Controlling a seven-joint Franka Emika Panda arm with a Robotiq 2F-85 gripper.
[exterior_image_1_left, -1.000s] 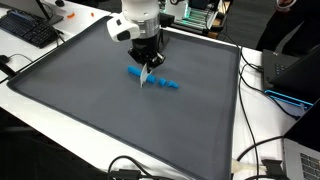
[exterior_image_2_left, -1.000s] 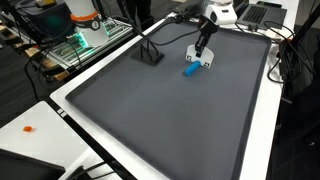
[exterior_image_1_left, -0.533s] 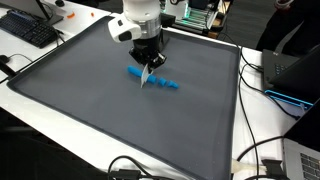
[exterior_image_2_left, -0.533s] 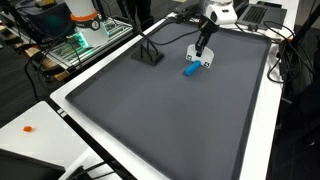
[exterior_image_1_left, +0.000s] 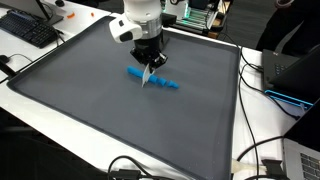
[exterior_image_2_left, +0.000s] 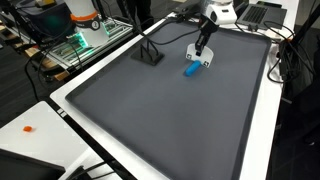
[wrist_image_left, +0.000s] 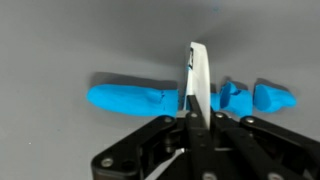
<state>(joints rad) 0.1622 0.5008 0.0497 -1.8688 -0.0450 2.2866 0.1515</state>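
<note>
The arm and pincer have shifted slightly since the frames a second ago. A white worktop (exterior_image_2_left: 263, 115) carries a dark grey mat (exterior_image_1_left: 100, 110) that covers most of it. The white robot arm (exterior_image_1_left: 140, 15) reaches down over the far part of the mat in both exterior views. Off the mat's far corner lies a black keyboard (exterior_image_1_left: 30, 30), and a small black stand (exterior_image_2_left: 150, 55) sits on the mat near its far edge.

The pincer (wrist_image_left: 197, 116) is clenched on a thin white blade (wrist_image_left: 198, 75), gripped edge-on and pointing down at the mat. A blue roll (wrist_image_left: 130, 98) of soft-looking material lies flat on the mat under the pincer. In the wrist view the blade crosses the blue row near its middle. Just past the blade, in line with the roll, lie three small blue pieces (wrist_image_left: 235, 97), one close against the blade and the others beside it, out to the row's end.
</note>
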